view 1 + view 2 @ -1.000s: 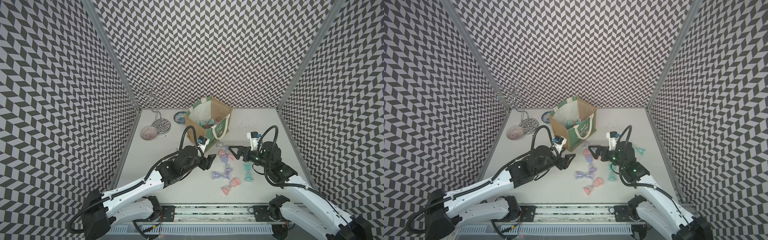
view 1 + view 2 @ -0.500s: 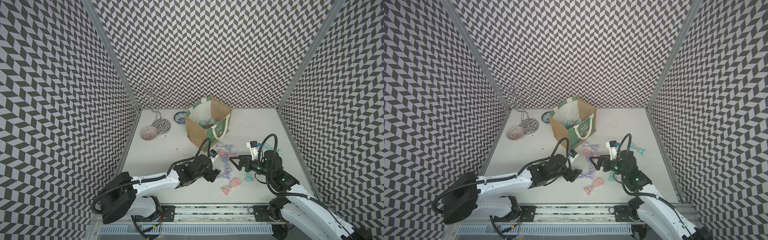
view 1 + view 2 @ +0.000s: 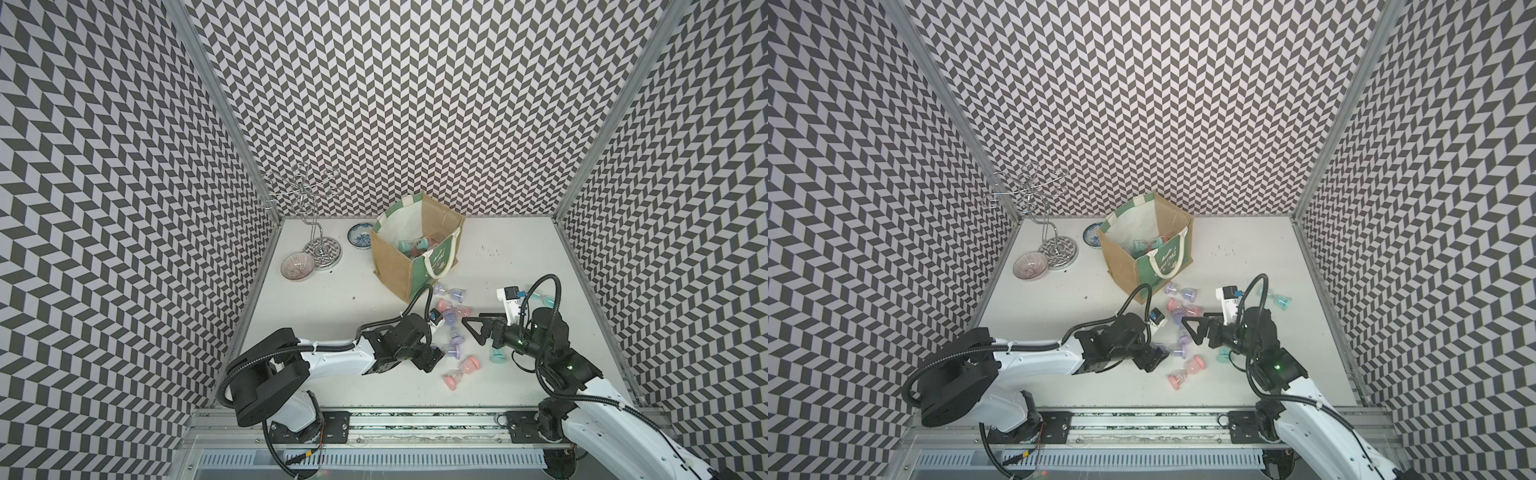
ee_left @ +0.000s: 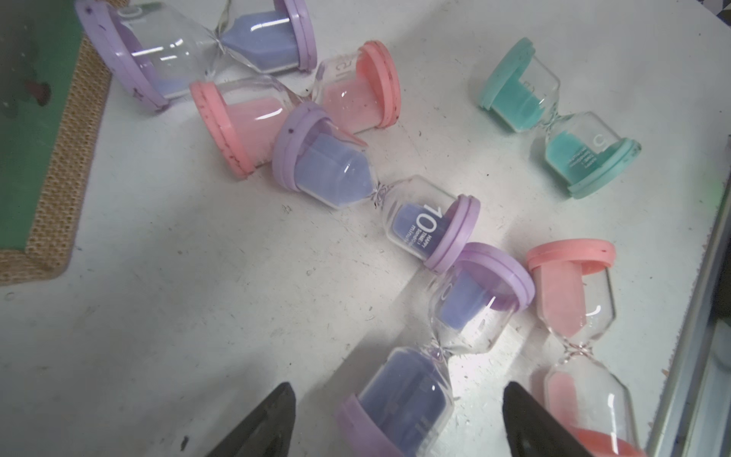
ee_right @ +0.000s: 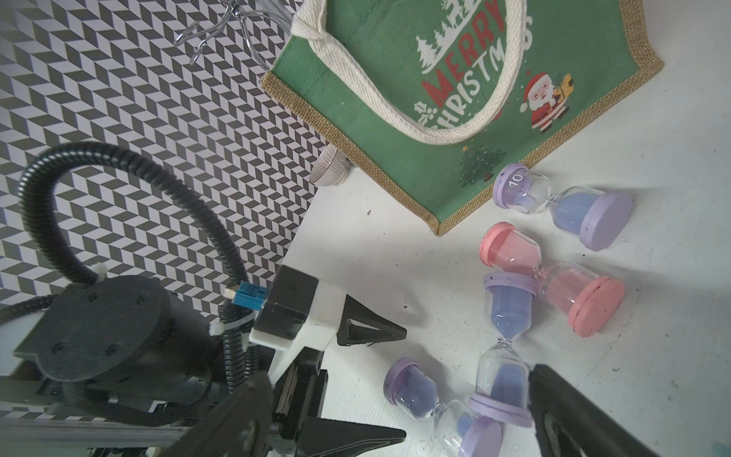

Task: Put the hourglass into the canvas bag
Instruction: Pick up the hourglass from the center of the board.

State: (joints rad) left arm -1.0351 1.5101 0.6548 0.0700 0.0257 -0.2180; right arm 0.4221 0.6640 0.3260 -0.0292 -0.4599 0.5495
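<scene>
Hourglass (image 4: pixel 435 356) with purple caps lies on its side on the table (image 4: pixel 178 296), between the two fingers of the left gripper (image 4: pixel 397 389). The jaws stand apart, with a strip of table showing on each side of the glass — nothing is clamped. In a top view the same hourglass sits at the tip of the left gripper, apart from the canvas bag (image 3: pixel 392 257), which stands farther back.

Legible markings: a second purple hourglass (image 4: pixel 336 174) carries "10" in white, with "minute" in small print beside it; the remaining lines are too small to read. The green panel of the canvas bag reads "MERRY CHRISTMAS", its last letters crossed by the rope handle (image 5: pixel 447 134).

The right gripper (image 3: pixel 472 331) is spread wide and holds nothing.

Cut off: the near cap of the hourglass, at the edge of the left wrist view. A teal hourglass (image 3: pixel 496 355) is partly hidden under the right arm. The bag's contents are hard to make out — teal and pink shapes only.
</scene>
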